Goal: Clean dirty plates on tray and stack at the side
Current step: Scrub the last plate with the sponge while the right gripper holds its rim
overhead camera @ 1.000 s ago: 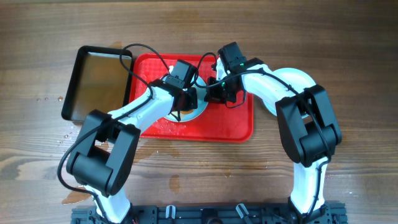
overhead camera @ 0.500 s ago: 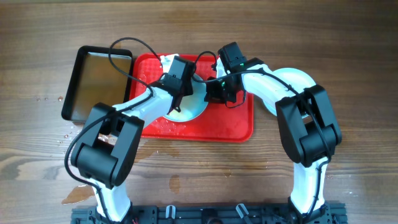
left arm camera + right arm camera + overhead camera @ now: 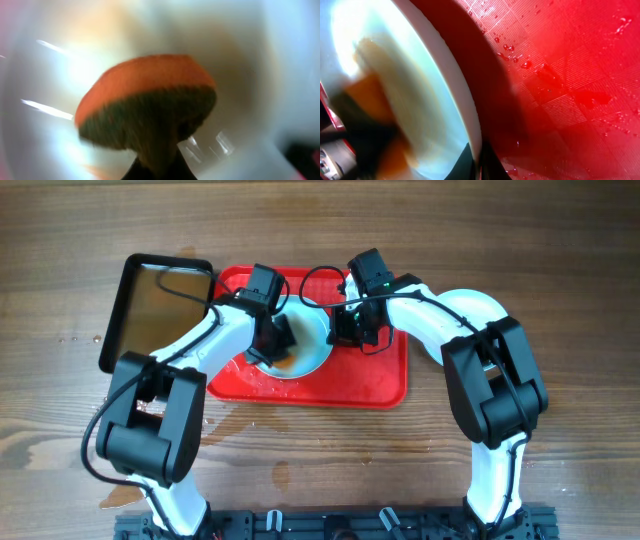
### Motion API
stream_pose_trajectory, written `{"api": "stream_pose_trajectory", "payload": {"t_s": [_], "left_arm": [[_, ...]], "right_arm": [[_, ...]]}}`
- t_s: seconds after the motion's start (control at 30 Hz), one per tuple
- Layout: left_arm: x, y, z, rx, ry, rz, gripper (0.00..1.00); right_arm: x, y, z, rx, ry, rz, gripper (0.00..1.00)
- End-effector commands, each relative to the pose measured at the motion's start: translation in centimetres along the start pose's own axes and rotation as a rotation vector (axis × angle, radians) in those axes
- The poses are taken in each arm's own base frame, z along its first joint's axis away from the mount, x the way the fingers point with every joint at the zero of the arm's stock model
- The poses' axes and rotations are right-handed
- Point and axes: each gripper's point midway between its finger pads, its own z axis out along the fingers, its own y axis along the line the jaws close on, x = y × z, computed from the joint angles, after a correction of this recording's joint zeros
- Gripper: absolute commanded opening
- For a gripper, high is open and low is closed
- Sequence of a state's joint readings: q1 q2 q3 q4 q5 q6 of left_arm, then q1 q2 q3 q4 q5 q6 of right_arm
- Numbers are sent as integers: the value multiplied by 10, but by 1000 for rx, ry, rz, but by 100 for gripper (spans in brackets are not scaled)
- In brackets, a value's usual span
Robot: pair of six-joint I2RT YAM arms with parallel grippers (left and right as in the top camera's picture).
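Pinches orange foam sponge with dark green scrub face in left tool, jaws pressed together on it; presses sponge to round pale mint-white plate directly beneath that tool. Clamps plate rim in right tool, jaws closed on it. Finds plate on wet flat red rectangular plastic tray under both tools; dark black metal pan outboard of left tool, on wooden desk.

Tray: red, fine grid texture, clear droplets.
Plate on tray: pale mint-white, orange-brown streaks.
Sponge: orange face, dark green scouring layer.
Pan left of tray: black rim, brownish liquid.
Table: brown wood grain.
Arms: white, black joints.
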State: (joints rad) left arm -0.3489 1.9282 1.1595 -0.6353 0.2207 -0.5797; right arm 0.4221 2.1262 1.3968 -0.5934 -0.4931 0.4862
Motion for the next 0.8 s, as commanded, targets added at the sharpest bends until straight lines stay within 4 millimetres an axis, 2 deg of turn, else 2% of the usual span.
{"api": "stream_pose_trajectory", "payload": {"t_s": [0.0,0.1,0.2,0.27,0.37,0.53,0.77], "left_arm": [[104,-11,37,240,486,14,4],[103,-13,35,260,489,10,4],[84,-3,43,214,403,25,4],[65,6,50,163,317,33,4],[23,38,59,-21,116,-50,4],[-21,69,55,-193,-122,-189,4],[-42,87,45,-304,-254,-237,4]], "right_arm": [[2,-18,9,53,12,8,4],[2,-18,9,53,12,8,4],[2,-18,9,53,12,8,4],[2,-18,9,53,12,8,4],[2,-18,9,53,13,9,4],[2,-18,9,53,12,9,4],[2,-18,9,53,12,8,4]]}}
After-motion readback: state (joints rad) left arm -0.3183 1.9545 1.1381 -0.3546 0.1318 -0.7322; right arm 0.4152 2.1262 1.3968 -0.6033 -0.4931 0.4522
